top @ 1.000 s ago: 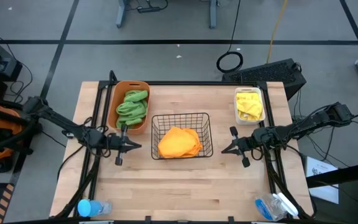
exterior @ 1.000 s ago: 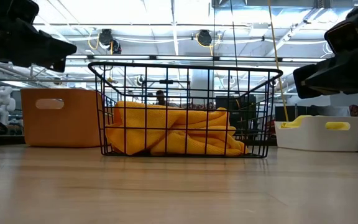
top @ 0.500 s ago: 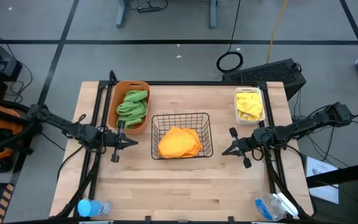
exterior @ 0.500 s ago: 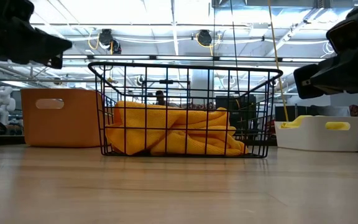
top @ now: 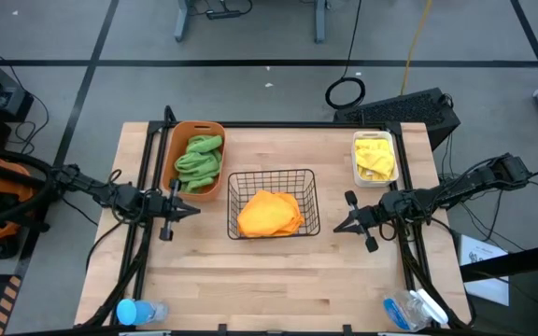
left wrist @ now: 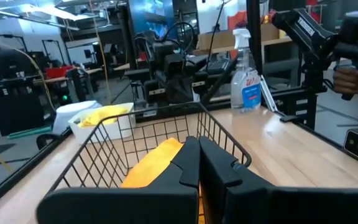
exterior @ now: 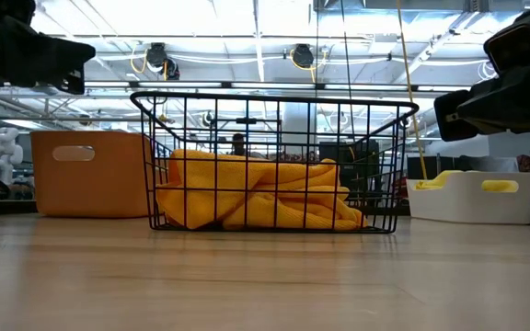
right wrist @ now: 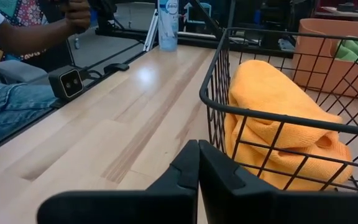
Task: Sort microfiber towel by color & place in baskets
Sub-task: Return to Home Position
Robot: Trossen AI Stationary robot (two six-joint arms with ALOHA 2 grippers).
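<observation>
Fingers [left wrist: 188,167] of the left gripper [top: 194,210] are pressed flat together with nothing between them, and the right gripper [top: 336,226] is the same, its fingers [right wrist: 188,171] meeting in a closed, empty wedge. Each gripper points in at the black wire-mesh basket [top: 271,175] from its own side. The left one stands a little way off the basket's left wall and the right one near its right wall; from table level both hang clear of the wood, about as high as the basket's rim. Inside the basket lie the orange microfiber towels [top: 269,213], folded loosely over one another and sitting below the rim. Beyond the basket's far left corner sits the orange plastic tub [top: 197,124] with the green towels [top: 199,161] bunched in it. Beyond the far right corner, well apart from the basket, is the white plastic bin [top: 375,183] holding the yellow towels [top: 374,157]. I see no cloth lying loose on the wooden table [top: 278,280] around the basket, so each colour looks to be in its own container and the sorting seems finished. What is left, to my eye, is only for both arms to draw away from the basket to their resting pose, and with nothing in either grip there is little to go wrong.
</observation>
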